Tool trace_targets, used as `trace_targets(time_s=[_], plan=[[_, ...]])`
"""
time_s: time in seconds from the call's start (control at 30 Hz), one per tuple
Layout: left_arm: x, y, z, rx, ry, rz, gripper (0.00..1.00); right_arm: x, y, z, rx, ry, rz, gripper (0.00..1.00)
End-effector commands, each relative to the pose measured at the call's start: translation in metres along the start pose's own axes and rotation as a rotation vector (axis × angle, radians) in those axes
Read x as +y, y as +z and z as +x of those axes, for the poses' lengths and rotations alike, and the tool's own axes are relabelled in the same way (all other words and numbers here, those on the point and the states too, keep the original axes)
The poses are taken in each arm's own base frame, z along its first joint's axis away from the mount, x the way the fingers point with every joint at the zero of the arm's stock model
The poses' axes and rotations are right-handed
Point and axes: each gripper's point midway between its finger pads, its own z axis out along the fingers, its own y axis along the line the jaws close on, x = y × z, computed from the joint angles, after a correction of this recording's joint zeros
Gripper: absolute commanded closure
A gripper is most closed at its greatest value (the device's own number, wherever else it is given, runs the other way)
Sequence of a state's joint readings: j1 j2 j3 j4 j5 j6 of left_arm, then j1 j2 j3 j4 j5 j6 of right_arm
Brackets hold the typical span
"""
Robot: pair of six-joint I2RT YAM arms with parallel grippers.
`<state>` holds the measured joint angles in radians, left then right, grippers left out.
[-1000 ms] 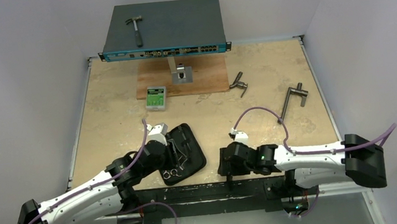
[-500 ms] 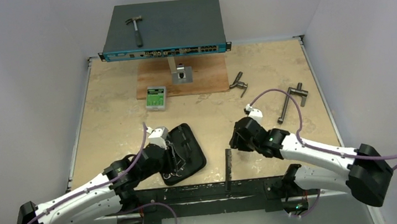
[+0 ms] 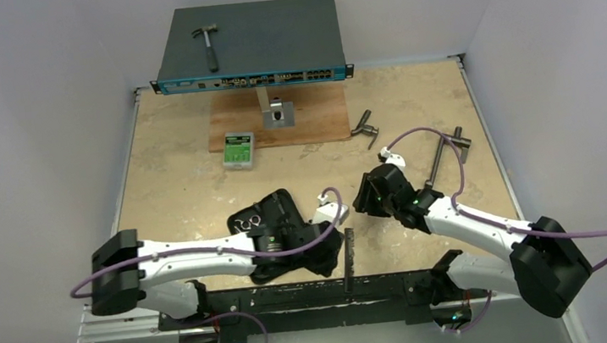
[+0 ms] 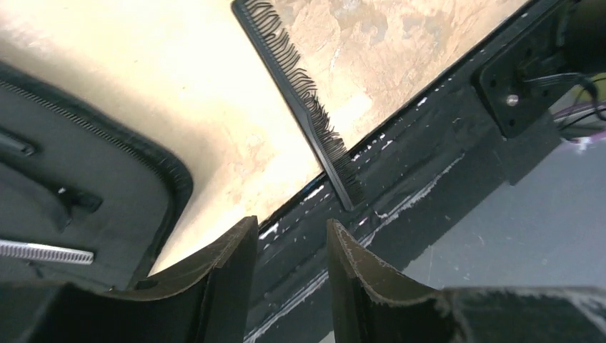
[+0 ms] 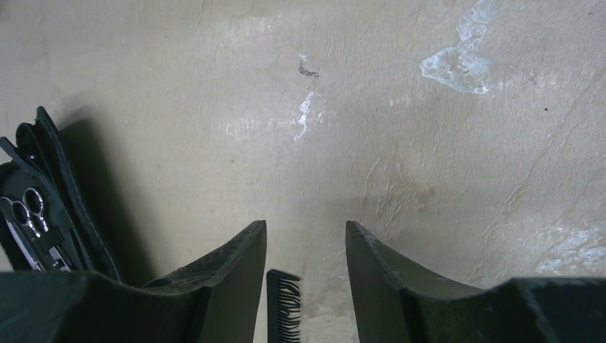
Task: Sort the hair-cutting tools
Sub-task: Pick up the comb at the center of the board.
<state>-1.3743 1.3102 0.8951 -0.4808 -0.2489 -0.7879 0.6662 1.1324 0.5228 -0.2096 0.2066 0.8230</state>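
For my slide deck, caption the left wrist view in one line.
Open left gripper over the edge of the table, black comb just ahead, zippered black case at left.

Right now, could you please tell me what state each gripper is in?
Left gripper: open, holding nothing.
Right gripper: open, holding nothing; the comb is not in its grip.

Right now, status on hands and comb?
Left hand open, empty. Right hand open, empty. Comb flat at table near edge, nothing on it.
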Motion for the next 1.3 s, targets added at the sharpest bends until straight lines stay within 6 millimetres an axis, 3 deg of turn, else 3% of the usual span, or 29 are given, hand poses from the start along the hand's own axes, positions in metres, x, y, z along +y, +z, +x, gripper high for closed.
trace_targets(time_s=[0.0,0.3,0.6,0.93,1.27], plan=[[-0.011,0.018,-0.001,0.052,0.097,-0.053,0.61,0.002,0.003,-0.004,-0.013,0.008,-0.067,0.56],[-0.023,0.058,0.011,0.151,0.123,-0.106,0.6,0.001,0.001,0.0,-0.003,0.036,-0.11,0.57],[-0.024,0.082,0.018,0.161,0.041,-0.191,0.53,-0.001,-0.007,-0.007,-0.032,0.046,-0.107,0.46],[-0.018,0.086,0.021,0.079,-0.038,-0.318,0.51,0.002,-0.003,-0.006,-0.017,0.057,-0.123,0.42],[-0.03,0.089,0.02,0.043,-0.081,-0.307,0.51,-0.004,-0.005,-0.001,-0.02,0.067,-0.119,0.41]])
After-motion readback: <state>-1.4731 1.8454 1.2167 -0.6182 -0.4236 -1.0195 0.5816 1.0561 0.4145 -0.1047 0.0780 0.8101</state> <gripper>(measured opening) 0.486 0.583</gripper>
